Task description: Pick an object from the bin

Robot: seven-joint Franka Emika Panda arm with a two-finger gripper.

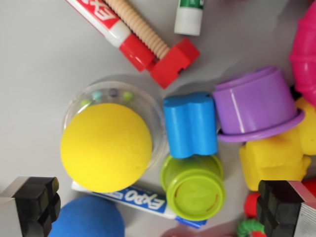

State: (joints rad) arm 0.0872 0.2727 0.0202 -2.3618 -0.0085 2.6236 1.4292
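Note:
I look straight down into the grey bin (39, 59). A yellow ball (105, 147) rests on a clear plastic dome with small beads (111, 94). To its right lie a blue block (190, 124), a lime green cup (194, 188) and a purple cup (256, 103) on its side. My gripper (158, 207) is open. Its left fingertip (32, 205) sits at the bottom left and the right fingertip (284, 205) at the bottom right. Nothing is between them but the objects below.
A red Expo marker (111, 24) and a wooden screw with a red block (173, 61) lie at the top. A glue stick (189, 17), a pink toy (306, 54), a yellow toy (276, 158), a blue Expo marker (133, 197) and a blue ball (86, 219) crowd the rest.

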